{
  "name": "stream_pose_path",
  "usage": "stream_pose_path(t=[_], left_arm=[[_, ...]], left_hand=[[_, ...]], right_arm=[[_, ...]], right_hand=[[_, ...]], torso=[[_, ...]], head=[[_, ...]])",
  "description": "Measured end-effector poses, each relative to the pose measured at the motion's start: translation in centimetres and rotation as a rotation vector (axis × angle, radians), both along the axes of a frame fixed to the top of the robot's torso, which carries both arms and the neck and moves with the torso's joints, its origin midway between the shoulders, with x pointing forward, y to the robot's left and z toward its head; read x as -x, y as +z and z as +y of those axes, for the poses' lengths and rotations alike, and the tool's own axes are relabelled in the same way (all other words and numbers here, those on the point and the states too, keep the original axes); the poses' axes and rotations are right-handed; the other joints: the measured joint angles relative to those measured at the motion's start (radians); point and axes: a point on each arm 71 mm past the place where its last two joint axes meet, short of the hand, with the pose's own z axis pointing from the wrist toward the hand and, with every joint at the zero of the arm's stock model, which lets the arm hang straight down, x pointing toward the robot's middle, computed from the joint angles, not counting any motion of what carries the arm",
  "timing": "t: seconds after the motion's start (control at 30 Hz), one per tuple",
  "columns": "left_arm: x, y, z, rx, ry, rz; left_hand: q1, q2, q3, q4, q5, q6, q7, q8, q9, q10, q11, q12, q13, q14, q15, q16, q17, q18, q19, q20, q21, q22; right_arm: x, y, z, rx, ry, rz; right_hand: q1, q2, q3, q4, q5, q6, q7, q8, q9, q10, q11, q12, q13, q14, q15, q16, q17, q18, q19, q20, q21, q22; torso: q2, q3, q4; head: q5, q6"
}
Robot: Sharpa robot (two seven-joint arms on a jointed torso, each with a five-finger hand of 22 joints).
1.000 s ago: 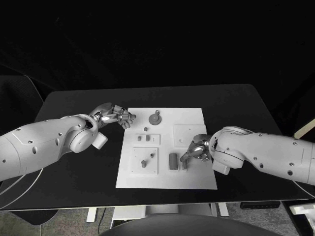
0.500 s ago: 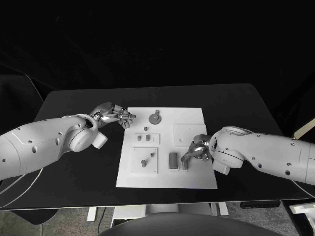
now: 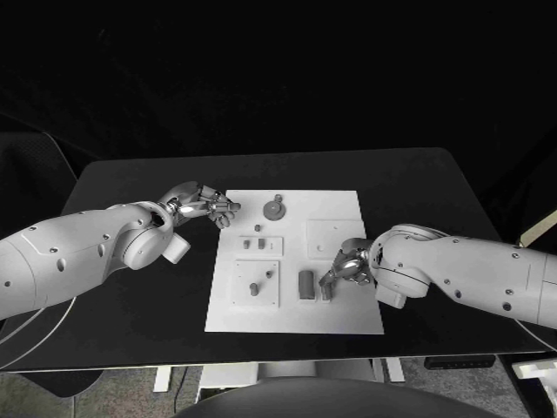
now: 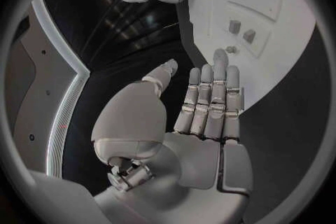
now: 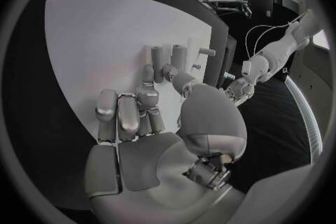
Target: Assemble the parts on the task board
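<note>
Two robot hands (image 3: pixel 207 206) (image 3: pixel 345 264) flank task board (image 3: pixel 335 205)

The task board (image 3: pixel 335 209) lies mid-table (image 3: pixel 141 183), left hand (image 3: pixel 201 205) and right hand (image 3: pixel 346 266) flanking it.

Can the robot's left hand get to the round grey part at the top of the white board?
Probably yes: the left hand is open beside the white board, nothing between it and the round grey part.

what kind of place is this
Probably a robotics lab test bench: a black table holding a white task board with small parts, worked by two robot arms, against a dark backdrop.
</note>
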Motion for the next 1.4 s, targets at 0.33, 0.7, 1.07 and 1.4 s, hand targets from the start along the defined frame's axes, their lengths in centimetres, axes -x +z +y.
stream_pose_path(t=[0.33, 0.7, 1.07, 1.4], left_arm=[[0.00, -0.02, 0.01, -0.001, 0.000, 0.002], [0.00, -0.04, 0.03, -0.003, -0.001, 0.004], [0.00, -0.05, 0.05, -0.004, -0.001, 0.006], [-0.01, -0.07, 0.10, -0.006, -0.001, 0.007]], left_hand=[[0.000, 0.000, 0.000, 0.000, 0.000, 0.000, 0.000, 0.000, 0.000, 0.000, 0.000, 0.000, 0.000, 0.000, 0.000, 0.000, 0.000, 0.000, 0.000, 0.000, 0.000, 0.000], [0.000, 0.000, 0.000, 0.000, 0.000, 0.000, 0.000, 0.000, 0.000, 0.000, 0.000, 0.000, 0.000, 0.000, 0.000, 0.000, 0.000, 0.000, 0.000, 0.000, 0.000, 0.000], [0.000, 0.000, 0.000, 0.000, 0.000, 0.000, 0.000, 0.000, 0.000, 0.000, 0.000, 0.000, 0.000, 0.000, 0.000, 0.000, 0.000, 0.000, 0.000, 0.000, 0.000, 0.000], [0.000, 0.000, 0.000, 0.000, 0.000, 0.000, 0.000, 0.000, 0.000, 0.000, 0.000, 0.000, 0.000, 0.000, 0.000, 0.000, 0.000, 0.000, 0.000, 0.000, 0.000, 0.000]], right_arm=[[0.01, -0.10, 0.00, 0.003, 0.002, -0.002], [0.05, -0.24, -0.03, 0.007, 0.004, -0.002], [0.06, -0.24, -0.02, 0.008, 0.006, -0.004], [0.10, -0.22, -0.08, 0.004, 0.007, -0.006]], right_hand=[[-0.043, -0.019, -0.021, 0.013, 0.004, 0.000, 0.000, -0.006, -0.003, 0.000, 0.000, 0.000, -0.003, -0.002, -0.002, 0.000, -0.001, 0.000, 0.002, 0.002, 0.000, 0.000], [-0.107, -0.041, -0.051, 0.029, 0.003, 0.000, 0.000, -0.016, -0.006, 0.000, 0.000, -0.004, -0.005, -0.003, -0.002, 0.000, -0.003, 0.000, 0.002, 0.002, 0.000, -0.004], [-0.123, -0.047, -0.060, 0.033, 0.003, -0.006, -0.002, -0.016, -0.006, -0.004, 0.004, -0.004, -0.005, -0.004, -0.001, 0.000, -0.003, 0.000, 0.002, 0.002, 0.000, -0.005], [-0.131, -0.048, -0.066, 0.033, 0.003, -0.012, -0.002, -0.016, -0.006, -0.004, 0.004, -0.004, -0.005, -0.004, 0.000, 0.000, -0.002, 0.000, 0.002, 0.002, 0.000, -0.006]], torso=[[0.000, -0.0005, 0.0001], [0.000, -0.0006, 0.0001], [0.000, -0.0006, 0.0001], [0.000, -0.0005, 0.0001]], head=[[0.002, -0.001], [0.002, -0.002], [0.004, -0.002], [0.003, -0.003]])
